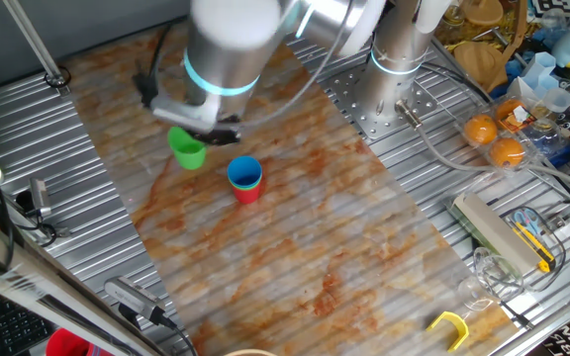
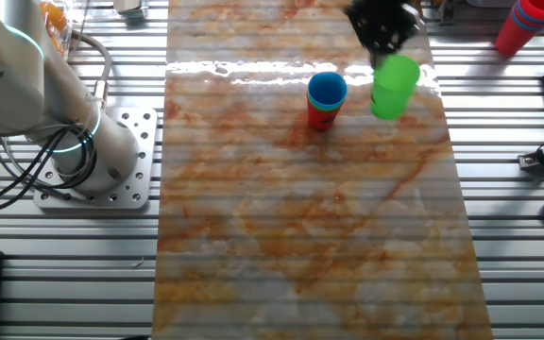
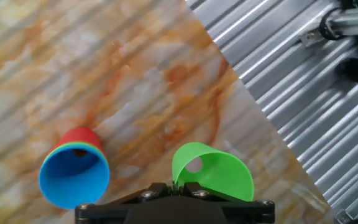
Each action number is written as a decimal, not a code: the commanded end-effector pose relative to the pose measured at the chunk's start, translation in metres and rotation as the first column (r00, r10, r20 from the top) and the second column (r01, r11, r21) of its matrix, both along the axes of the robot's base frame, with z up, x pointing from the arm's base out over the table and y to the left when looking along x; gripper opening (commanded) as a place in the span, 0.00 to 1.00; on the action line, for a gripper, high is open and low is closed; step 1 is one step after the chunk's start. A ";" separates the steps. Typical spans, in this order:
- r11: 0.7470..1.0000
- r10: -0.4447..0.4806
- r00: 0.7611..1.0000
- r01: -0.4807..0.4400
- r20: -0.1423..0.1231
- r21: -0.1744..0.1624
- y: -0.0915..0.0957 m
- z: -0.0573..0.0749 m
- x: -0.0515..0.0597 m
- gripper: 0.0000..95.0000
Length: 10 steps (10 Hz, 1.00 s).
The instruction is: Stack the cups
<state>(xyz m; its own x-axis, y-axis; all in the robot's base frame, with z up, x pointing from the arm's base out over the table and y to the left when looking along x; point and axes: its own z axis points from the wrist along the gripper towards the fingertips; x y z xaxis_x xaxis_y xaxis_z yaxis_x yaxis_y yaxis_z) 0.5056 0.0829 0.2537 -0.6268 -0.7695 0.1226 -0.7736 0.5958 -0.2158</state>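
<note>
A gripper closed on the rim of a green cup, upper left of centre. Just right, apart, stands a blue-topped stack on the marbled tabletop.

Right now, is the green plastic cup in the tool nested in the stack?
Out: green plastic cup hangs beside the blue-topped stack, apart.

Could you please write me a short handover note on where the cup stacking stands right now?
Gripper: shut on the rim of the green cup, which looks lifted off the mat.
Stack: red at the bottom, a thin green edge above it, blue on top, standing beside the held cup.
Done: three cups appear nested.
Left: carry the green cup over the stack, lower it into the blue one, release.
</note>
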 end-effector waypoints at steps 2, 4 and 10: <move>0.998 0.039 0.993 -0.044 -0.108 -0.046 0.032 0.007 -0.033 0.00; 0.999 0.028 0.993 -0.032 -0.117 -0.033 0.033 -0.011 -0.040 0.00; 1.000 0.011 0.993 -0.012 -0.115 -0.014 0.039 -0.027 -0.054 0.00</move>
